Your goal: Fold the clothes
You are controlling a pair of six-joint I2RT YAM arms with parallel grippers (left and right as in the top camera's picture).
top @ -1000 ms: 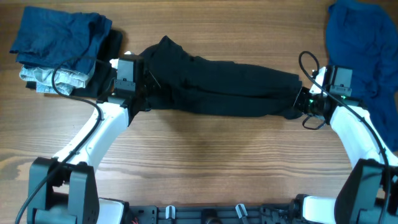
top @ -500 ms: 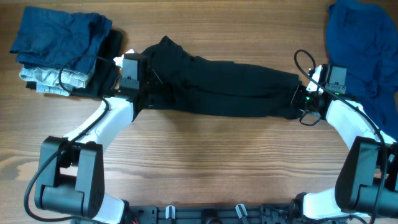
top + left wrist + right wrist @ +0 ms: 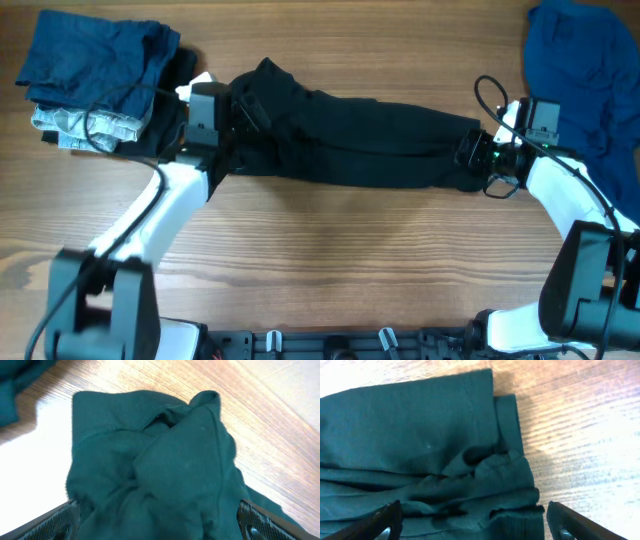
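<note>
One wooden table fills the room's middle, and across its centre lies one long black garment, bunched into a rough band running from nine o'clock to three o'clock, resting flat on the wood. A single loose blue garment sits crumpled at two o'clock, partly off the table's edge. At ten o'clock there is one pile: a folded navy piece on top, a grey-and-white patterned piece under it, and something dark beneath that I cannot identify. Two white arms reach in from six o'clock. The left arm slants up toward ten o'clock and ends at the garment's left end; the right arm bends up and inward to the garment's right end at three o'clock. The left gripper has its two fingers spread wide, the rumpled cloth lying between them and clamped by neither. The right gripper stands the same way, fingers far apart either side of the folded hem, grasping nothing.
</note>
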